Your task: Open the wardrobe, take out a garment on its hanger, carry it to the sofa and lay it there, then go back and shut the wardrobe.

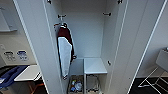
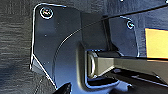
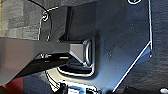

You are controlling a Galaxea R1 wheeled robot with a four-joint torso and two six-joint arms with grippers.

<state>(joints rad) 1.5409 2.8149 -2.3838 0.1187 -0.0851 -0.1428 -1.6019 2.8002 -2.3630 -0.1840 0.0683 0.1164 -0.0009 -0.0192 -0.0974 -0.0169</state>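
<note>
The white wardrobe (image 1: pixel 86 32) stands right in front of me in the head view. Its left door (image 1: pixel 35 47) and right door (image 1: pixel 131 45) are swung wide open. Inside, on the left, a maroon garment with a white sleeve (image 1: pixel 65 47) hangs from its own hanger; it is the task's garment. An orange patch (image 2: pixel 156 43) shows at the edge of the left wrist view, and I cannot tell what it is. A blue shape (image 1: pixel 10 74) low at the left may be part of the sofa. Both wrist views look down on dark carpet past the robot's own plates.
A white shelf (image 1: pixel 95 65) sits low inside the wardrobe, with two baskets of small items (image 1: pixel 76 86) beneath it. A white table (image 1: pixel 28 73) stands to the left of the left door. A white chair (image 1: pixel 160 67) stands at the right.
</note>
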